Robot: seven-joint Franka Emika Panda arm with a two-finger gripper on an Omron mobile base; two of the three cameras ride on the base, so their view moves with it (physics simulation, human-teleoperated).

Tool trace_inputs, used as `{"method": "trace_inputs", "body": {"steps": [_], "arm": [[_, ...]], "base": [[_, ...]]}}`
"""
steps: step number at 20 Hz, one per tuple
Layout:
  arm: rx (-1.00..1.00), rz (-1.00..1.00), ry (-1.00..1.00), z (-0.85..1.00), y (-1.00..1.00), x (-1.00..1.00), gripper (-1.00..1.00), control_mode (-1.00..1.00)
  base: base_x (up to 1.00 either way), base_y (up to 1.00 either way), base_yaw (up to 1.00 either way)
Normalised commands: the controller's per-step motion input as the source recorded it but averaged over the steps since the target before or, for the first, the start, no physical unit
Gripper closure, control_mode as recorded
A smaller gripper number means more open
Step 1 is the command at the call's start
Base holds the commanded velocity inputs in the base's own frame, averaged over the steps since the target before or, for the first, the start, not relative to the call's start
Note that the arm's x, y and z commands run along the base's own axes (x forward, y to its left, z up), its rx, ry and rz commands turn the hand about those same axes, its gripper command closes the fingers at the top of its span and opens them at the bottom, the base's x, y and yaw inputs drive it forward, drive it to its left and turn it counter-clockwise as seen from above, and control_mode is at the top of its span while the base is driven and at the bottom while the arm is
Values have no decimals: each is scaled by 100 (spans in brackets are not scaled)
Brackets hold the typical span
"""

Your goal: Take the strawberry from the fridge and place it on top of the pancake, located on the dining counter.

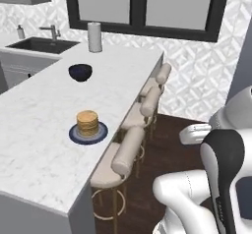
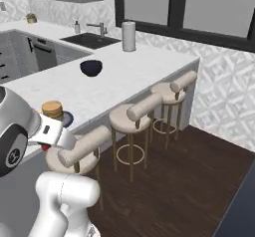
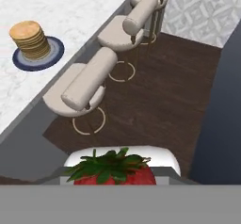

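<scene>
Gripper (image 3: 115, 178) carrying the strawberry (image 3: 115, 170), hanging off the counter's stool side

Fingers are closing on the berry, its green leaves showing in the hand view; a bit of red is peeking under the white wrist in the right base view; the pancake (image 1: 87, 123) is sitting on its blue plate (image 1: 101, 134) near the edge of the dining counter (image 1: 39, 144), well apart from the berry; three stools (image 2: 130, 119) are lining that edge; a dark bowl (image 1: 80, 72) is resting farther along
</scene>
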Motion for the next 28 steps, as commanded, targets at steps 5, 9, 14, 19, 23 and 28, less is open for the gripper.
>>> {"method": "trace_inputs", "body": {"steps": [5, 9, 14, 19, 23, 28], "arm": [[0, 0, 0, 0, 0, 0, 100, 100], [0, 0, 0, 0, 0, 0, 100, 100], [0, 0, 0, 0, 0, 0, 100, 100], [0, 0, 0, 0, 0, 0, 100, 100], [0, 0, 0, 0, 0, 0, 100, 100], [0, 0, 0, 0, 0, 0, 100, 100]], "base": [[37, -51, 82], [0, -63, 83], [0, -70, 76], [0, -92, 63], [8, -73, 53], [19, 2, 17]]}}
